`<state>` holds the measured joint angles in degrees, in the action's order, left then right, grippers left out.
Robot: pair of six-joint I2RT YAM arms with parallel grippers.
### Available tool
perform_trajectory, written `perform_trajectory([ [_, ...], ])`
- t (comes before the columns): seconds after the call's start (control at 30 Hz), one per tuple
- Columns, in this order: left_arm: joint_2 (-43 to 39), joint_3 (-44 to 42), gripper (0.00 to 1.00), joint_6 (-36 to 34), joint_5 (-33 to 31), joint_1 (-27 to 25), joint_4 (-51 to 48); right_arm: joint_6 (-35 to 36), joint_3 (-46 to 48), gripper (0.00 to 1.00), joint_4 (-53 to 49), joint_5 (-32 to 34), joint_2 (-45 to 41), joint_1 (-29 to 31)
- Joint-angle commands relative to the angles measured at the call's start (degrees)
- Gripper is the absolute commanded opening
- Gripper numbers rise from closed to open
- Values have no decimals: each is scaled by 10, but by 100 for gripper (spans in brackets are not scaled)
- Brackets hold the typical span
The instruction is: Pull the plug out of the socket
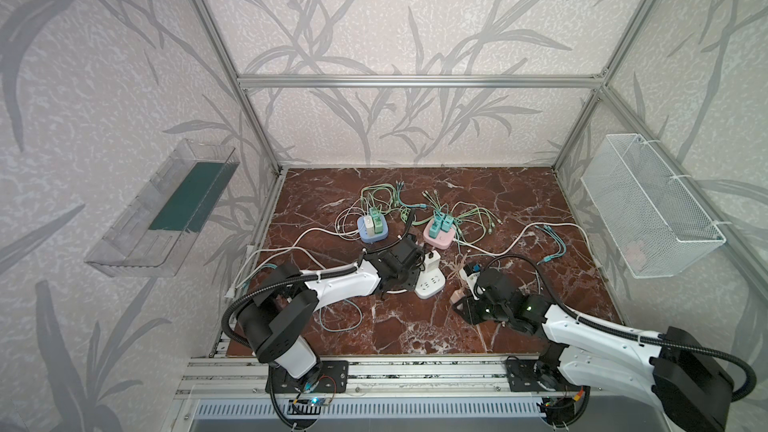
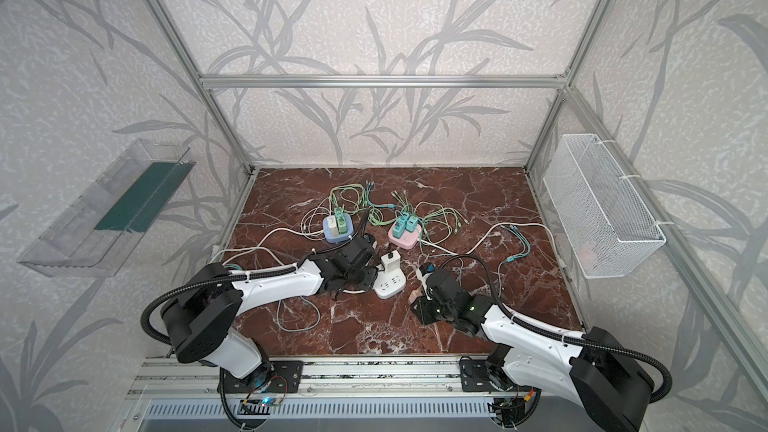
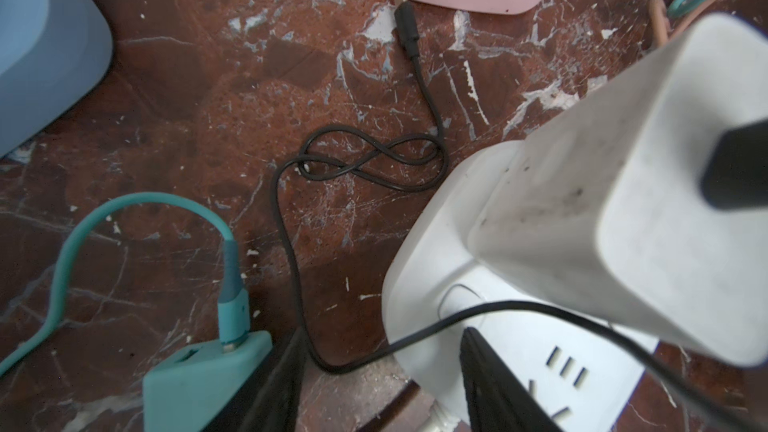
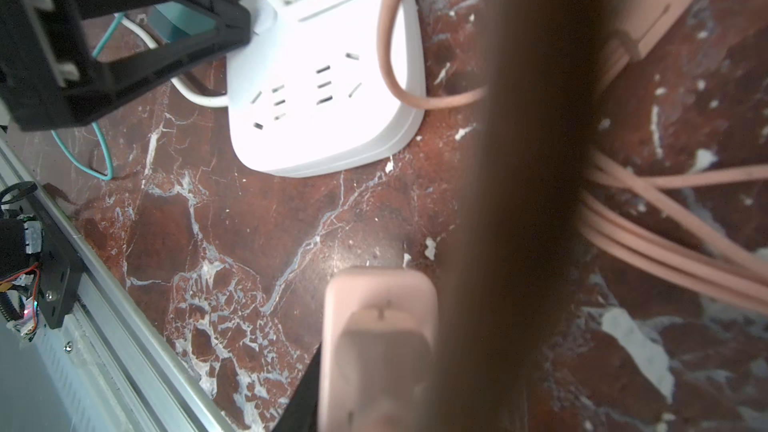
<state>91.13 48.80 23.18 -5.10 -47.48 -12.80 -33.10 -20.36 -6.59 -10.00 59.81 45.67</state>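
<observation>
A white socket strip [image 1: 430, 286] [image 2: 388, 282] lies mid-floor, and a white plug [image 1: 432, 261] [image 3: 623, 222] stands upright in it. My left gripper [image 1: 415, 272] [image 3: 382, 392] is open at the strip's left end. One finger [image 3: 498, 388] rests over the strip's top, while the other finger [image 3: 278, 388] is beside a loose teal plug [image 3: 199, 384]. To the right of the strip, off any socket, my right gripper [image 1: 461, 301] is shut on a pink plug [image 4: 378, 347] [image 1: 457, 296]. Its pink cable [image 4: 665, 243] trails over the floor.
A blue socket cube [image 1: 372, 229] and a pink socket cube [image 1: 438, 234] stand behind, both with plugs and tangled cables. A black USB cable [image 3: 374, 160] coils on the marble. A wire basket [image 1: 652, 209] hangs on the right wall and a clear shelf [image 1: 162, 214] on the left wall.
</observation>
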Motion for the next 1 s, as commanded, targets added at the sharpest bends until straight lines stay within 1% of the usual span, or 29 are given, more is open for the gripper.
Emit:
perform_trajectory([
  [0.0, -16, -17, 60, -7, -19, -6, -26, -23, 4, 13, 0, -12, -3, -3],
  [0.13, -29, -28, 60, -7, -24, -7, -15, -31, 10, 15, 2, -10, -1, -8],
  [0.23, -41, -35, 60, -8, -28, -8, -8, -31, 11, 19, 1, -13, 2, -14],
  [0.37, -50, -36, 61, -10, -34, -9, -7, -30, 11, 27, -11, -12, 8, -27],
  [0.47, -54, -37, 61, -12, -37, -9, -3, -30, 10, 36, -19, -11, 8, -33],
  [0.6, -57, -36, 61, -13, -39, -9, -2, -31, 7, 45, -33, -3, 4, -38],
  [0.7, -59, -35, 61, -15, -38, -10, -1, -31, 1, 50, -52, 7, 1, -44],
  [0.97, -65, -37, 61, -17, -44, -11, -2, -29, -16, 56, -100, 52, -26, -49],
])
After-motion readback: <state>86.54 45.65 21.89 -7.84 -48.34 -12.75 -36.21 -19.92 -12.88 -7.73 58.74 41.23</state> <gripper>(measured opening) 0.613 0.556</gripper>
